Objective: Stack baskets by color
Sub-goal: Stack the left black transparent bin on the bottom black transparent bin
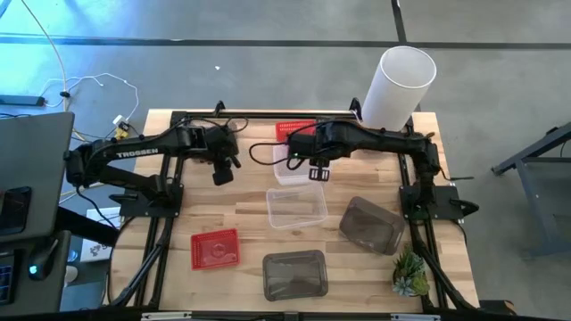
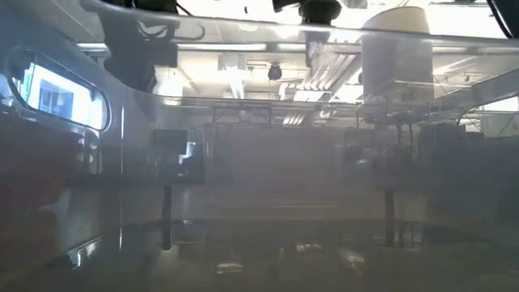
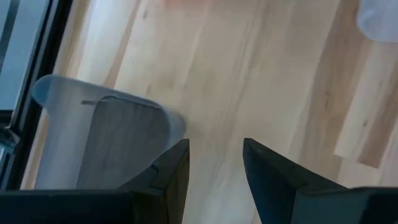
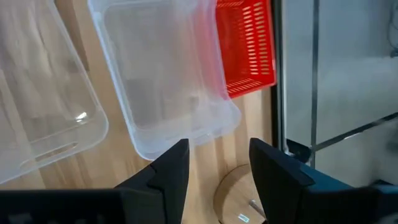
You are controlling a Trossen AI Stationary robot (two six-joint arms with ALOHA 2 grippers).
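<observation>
While scattered, clear basket (image 1: 296, 207) holds nothing.

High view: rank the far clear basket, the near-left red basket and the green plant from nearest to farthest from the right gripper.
From the right gripper, open, at the table's far middle:
1. Far clear basket, right beside it.
2. Near-left red basket, toward the near left.
3. Green plant, at the near right corner, only slightly farther than the red one.
</observation>
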